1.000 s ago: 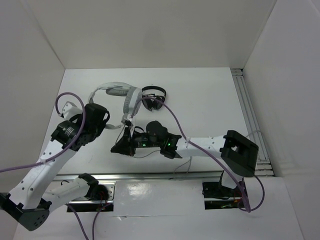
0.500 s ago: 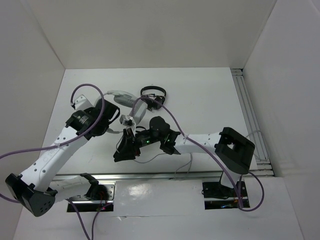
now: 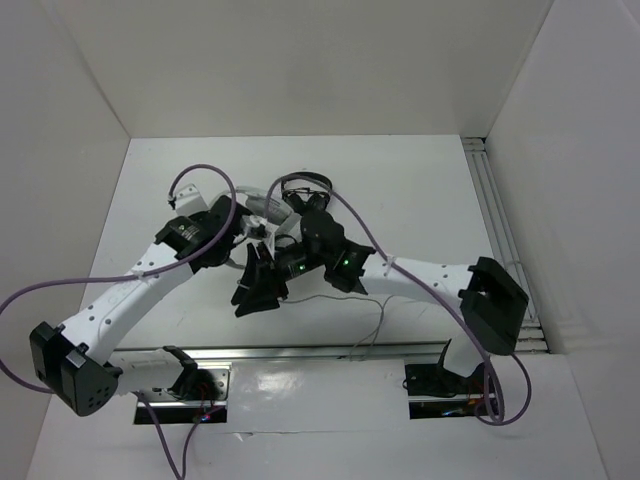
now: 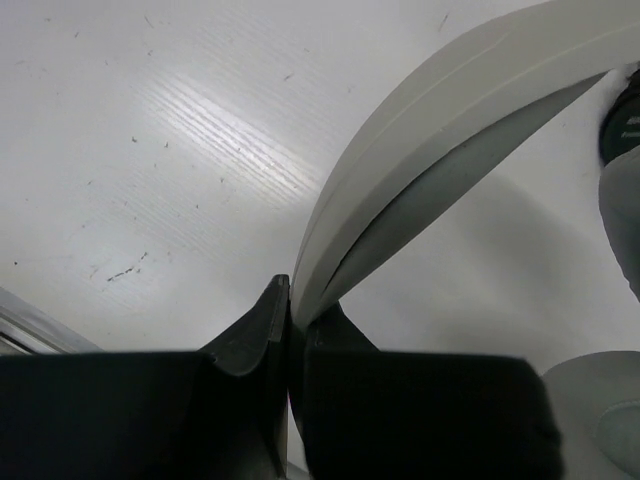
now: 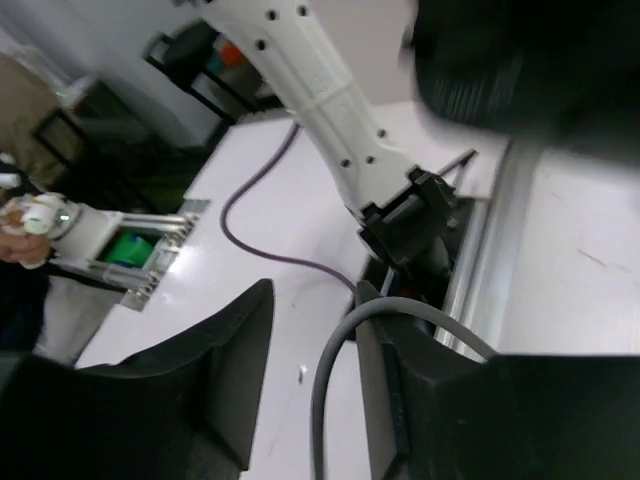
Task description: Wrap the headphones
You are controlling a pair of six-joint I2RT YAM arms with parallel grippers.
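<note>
The headphones [image 3: 262, 205] are white and light grey and are mostly hidden under both arms at the table's middle back. My left gripper [image 3: 248, 222] is shut on their wide headband [image 4: 450, 110]; the left wrist view shows my left gripper [image 4: 295, 300] pinching its end. A grey earcup [image 4: 600, 420] shows at the lower right. My right gripper [image 3: 253, 293] hangs in front, pointing at the near edge. The right wrist view shows my right gripper [image 5: 315, 310] open, with the thin grey cable [image 5: 335, 350] looped over one finger and down between the jaws. The cable [image 3: 345, 300] trails along the table.
Smaller black headphones [image 3: 306, 186] lie just behind the white ones. A rail [image 3: 495, 220] runs along the table's right side. White walls close in the left, back and right. Purple arm cables [image 3: 200, 170] loop above the left arm. The metal front rail [image 5: 490, 270] shows.
My left arm has lowered the headphones a little. My right wrist has moved back and up over them, its gripper tilting down toward the near edge.
</note>
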